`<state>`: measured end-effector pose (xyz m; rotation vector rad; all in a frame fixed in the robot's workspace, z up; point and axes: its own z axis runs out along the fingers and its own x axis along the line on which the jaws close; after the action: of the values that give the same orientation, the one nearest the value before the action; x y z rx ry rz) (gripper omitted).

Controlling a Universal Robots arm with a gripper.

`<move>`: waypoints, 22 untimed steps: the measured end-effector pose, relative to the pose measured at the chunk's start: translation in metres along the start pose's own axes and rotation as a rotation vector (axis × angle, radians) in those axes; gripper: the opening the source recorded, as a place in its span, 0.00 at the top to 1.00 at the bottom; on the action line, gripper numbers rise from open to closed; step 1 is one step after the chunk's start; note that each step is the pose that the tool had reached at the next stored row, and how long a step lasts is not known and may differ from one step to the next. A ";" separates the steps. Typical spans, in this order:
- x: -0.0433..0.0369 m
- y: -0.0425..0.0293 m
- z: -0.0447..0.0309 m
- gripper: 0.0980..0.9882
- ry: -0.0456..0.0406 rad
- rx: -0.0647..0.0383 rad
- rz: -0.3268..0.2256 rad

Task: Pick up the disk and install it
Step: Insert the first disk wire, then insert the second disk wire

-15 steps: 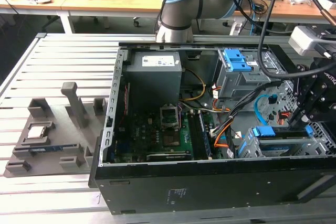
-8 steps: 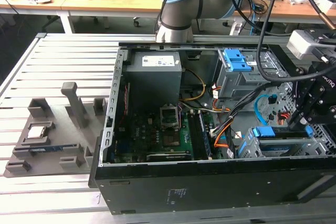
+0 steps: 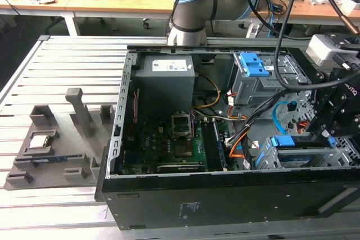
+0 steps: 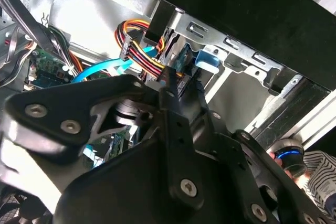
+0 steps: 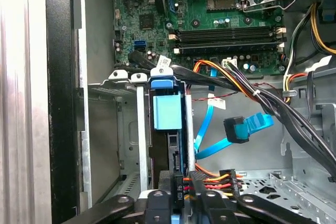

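Observation:
The disk [image 5: 176, 156] stands on edge in the drive bay [image 5: 139, 129] at the front corner of the open computer case, between two metal walls, its blue plastic rail end [image 5: 167, 111] pointing towards the motherboard. In the exterior view the disk [image 3: 301, 145] lies low at the right of the case, with my gripper [image 3: 329, 133] right over its outer end. My gripper [image 5: 178, 196] has its dark fingers [image 4: 169, 80] on either side of the disk's end [image 4: 184, 64], slightly open.
Orange, yellow and black power cables [image 5: 226, 82] and a blue data cable [image 5: 244, 128] run beside the bay. Motherboard [image 3: 180, 144], power supply [image 3: 166, 77] and a grey cage with a blue latch [image 3: 253, 66] sit inside the case. A grey fixture [image 3: 50, 150] lies outside at the exterior view's left. A striped sleeve [image 4: 321, 177] is nearby.

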<state>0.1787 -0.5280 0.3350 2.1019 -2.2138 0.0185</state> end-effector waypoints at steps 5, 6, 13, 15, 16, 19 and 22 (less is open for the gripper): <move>0.0002 0.0015 -0.0282 0.79 0.0127 0.001 0.001; -0.0002 0.0019 -0.0341 0.86 0.0171 0.001 0.001; -0.0012 0.0039 -0.0690 0.99 0.0329 0.002 0.002; -0.0012 0.0039 -0.0691 0.99 0.0330 0.002 0.002; -0.0012 0.0039 -0.0691 0.99 0.0330 0.002 0.002; -0.0012 0.0039 -0.0693 0.92 0.0330 0.002 0.002; -0.0043 0.0046 -0.0695 0.77 0.0327 0.002 0.002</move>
<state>0.1783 -0.5186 0.4042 2.0851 -2.1981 0.0544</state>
